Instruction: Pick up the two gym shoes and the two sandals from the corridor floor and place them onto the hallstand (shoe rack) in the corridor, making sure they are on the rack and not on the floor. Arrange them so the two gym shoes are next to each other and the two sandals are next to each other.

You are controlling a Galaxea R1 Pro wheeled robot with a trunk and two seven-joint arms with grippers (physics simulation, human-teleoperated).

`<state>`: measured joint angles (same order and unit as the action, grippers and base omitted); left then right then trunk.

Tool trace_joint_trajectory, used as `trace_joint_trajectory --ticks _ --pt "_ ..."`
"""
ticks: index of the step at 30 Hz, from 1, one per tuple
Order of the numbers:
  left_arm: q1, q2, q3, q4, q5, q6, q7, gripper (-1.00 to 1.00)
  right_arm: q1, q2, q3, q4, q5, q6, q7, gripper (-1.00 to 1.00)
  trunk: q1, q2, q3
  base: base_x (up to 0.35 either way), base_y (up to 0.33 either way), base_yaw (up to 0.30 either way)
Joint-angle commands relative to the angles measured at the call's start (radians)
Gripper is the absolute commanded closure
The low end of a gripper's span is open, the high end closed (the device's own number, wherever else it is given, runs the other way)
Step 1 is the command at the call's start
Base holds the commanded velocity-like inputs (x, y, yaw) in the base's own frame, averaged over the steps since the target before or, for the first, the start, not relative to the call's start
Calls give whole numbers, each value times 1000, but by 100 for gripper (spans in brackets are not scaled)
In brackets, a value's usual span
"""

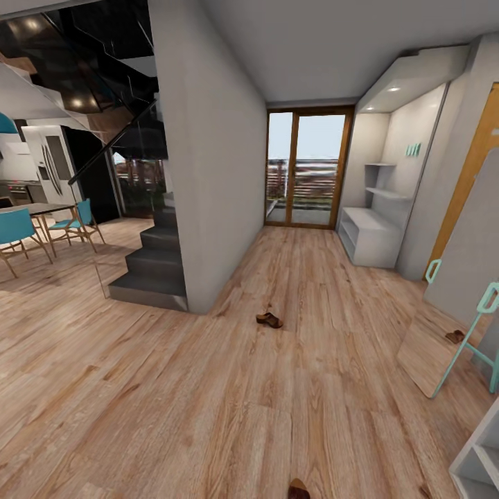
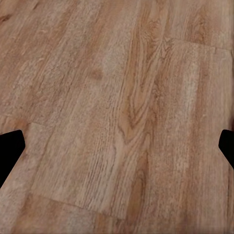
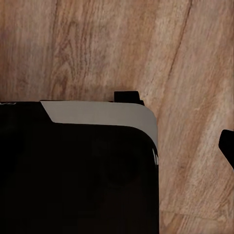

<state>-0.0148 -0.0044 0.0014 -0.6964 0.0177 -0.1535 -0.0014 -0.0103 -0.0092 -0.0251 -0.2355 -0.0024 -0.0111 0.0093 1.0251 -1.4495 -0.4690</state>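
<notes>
One dark brown sandal (image 1: 269,319) lies on the corridor floor (image 1: 173,388) near the corner of the central wall. A second sandal (image 1: 299,489) peeks in at the lower edge of the head view. The light grey hallstand (image 1: 371,237) stands far down the corridor on the right, beside the glass door. The gym shoes are out of view. My left gripper (image 2: 117,146) hangs open over bare planks (image 2: 122,97), its dark fingertips (image 2: 9,148) at the picture's sides. My right gripper (image 3: 117,146) is open above the robot's black and grey base (image 3: 78,165), with one fingertip (image 3: 227,146) visible.
A grey wall (image 1: 208,173) and dark stairs (image 1: 156,263) stand on the left of the corridor. A large mirror (image 1: 457,298) with teal frame leans on the right and reflects a sandal. Teal chairs (image 1: 76,223) stand far left. A white shelf unit (image 1: 479,464) is at the near right.
</notes>
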Motion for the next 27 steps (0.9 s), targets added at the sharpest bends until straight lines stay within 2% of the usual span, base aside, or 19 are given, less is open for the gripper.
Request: trace_joint_trajectory --ticks 1,5,7,8,9,13,15,18,19,24,27 --pt "-1 1 0 1 2 -3 0 -100 0 0 -2 -3 0 -1 1 -100 0 -1 -1 0 0 0" --pt "-51 5 2 0 4 2 -2 -100 0 -2 -3 -62 -1 0 -3 -100 0 -1 -1 0 0 0" --pt "-103 6 3 0 5 9 -3 -100 0 -2 -3 -116 -1 4 -5 -100 0 -1 -1 0 0 0" --pt "-229 6 3 0 4 87 -5 -100 -7 -3 -4 -221 -1 15 -7 -100 0 -1 -1 0 0 0" --pt "-290 6 3 0 3 154 -6 -100 -17 -3 -4 -270 0 27 -8 -100 0 -1 -1 0 0 0" --pt "-363 6 2 0 2 212 -8 -100 -59 -1 -4 -359 6 76 -10 -100 0 -1 -1 0 0 0" --pt "-418 6 2 0 2 237 -9 -100 -112 1 -4 -438 9 150 -10 -100 0 -1 -1 0 0 0" --pt "-451 6 2 0 2 247 -15 -100 -163 2 -4 -468 8 191 -11 -100 0 -1 -1 0 0 0" --pt "-470 6 2 0 2 251 -24 -100 -204 2 -4 -478 7 208 -11 -100 0 -1 -1 0 0 0" --pt "-508 6 1 0 -1 255 -51 -100 -329 1 -4 -491 2 226 -9 -100 0 -1 -1 0 0 0" --pt "-515 6 1 0 -4 255 -57 -100 -353 3 -4 -496 1 228 -7 -100 0 -1 -1 0 0 0"
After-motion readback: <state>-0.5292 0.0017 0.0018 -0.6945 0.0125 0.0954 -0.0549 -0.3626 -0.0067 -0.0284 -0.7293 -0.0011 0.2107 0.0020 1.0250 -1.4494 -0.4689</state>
